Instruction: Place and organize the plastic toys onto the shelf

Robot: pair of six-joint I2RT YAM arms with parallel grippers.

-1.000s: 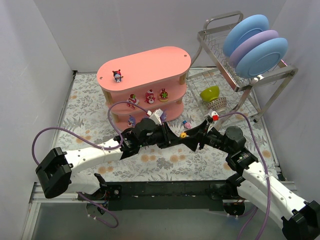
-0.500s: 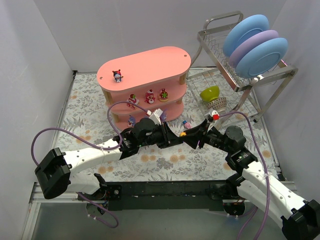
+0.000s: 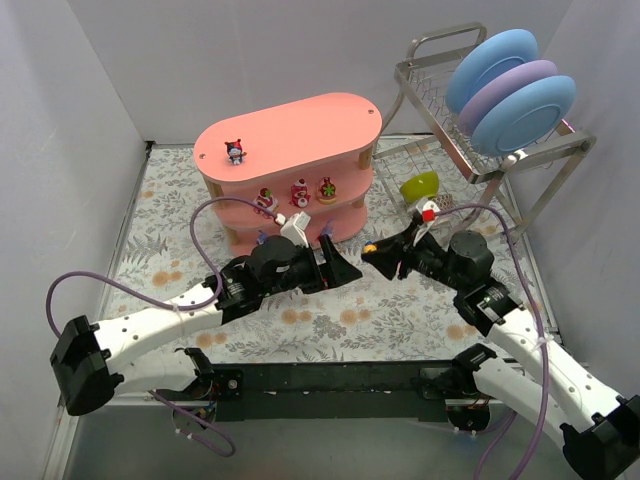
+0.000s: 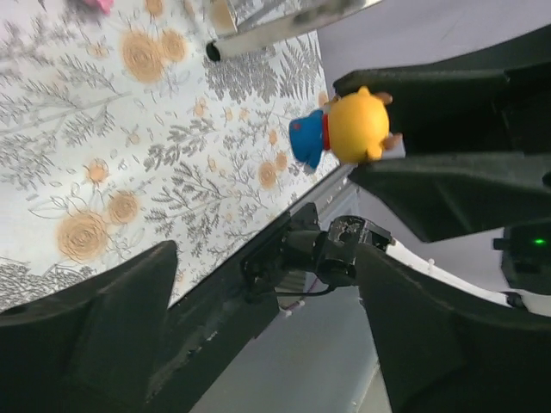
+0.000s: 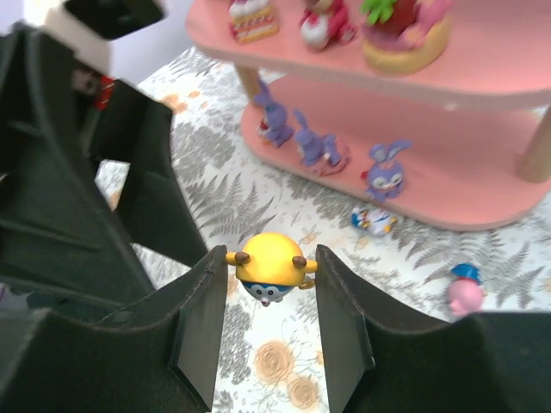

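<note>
A blue toy with a yellow hat [image 5: 269, 267] hangs above the mat, and my right gripper [image 5: 269, 258] is shut on it, a finger on each side of the hat. From above, this toy [image 3: 371, 243] sits at the tip of the right gripper [image 3: 372, 250], in front of the salmon-pink shelf [image 3: 285, 140]. My left gripper [image 3: 345, 268] stands open just left of it with nothing inside. In the left wrist view the toy [image 4: 349, 131] is beyond the wide-apart left gripper [image 4: 265, 258]. Purple toys [image 5: 314, 146] stand on the bottom tier, and three red and pink ones [image 3: 299, 192] on the middle tier.
A dark figure with a red hat [image 3: 235, 151] stands on the shelf top. A small blue-white toy [image 5: 372, 219] and a pink one with a blue hat [image 5: 465, 288] lie on the mat by the shelf. A wire dish rack [image 3: 445, 130] with plates and a green bowl [image 3: 421, 185] stand at the right.
The left gripper has opened, let go of the yellow-hatted toy and drawn back to the left. The right gripper keeps the toy and has moved up toward the shelf.
</note>
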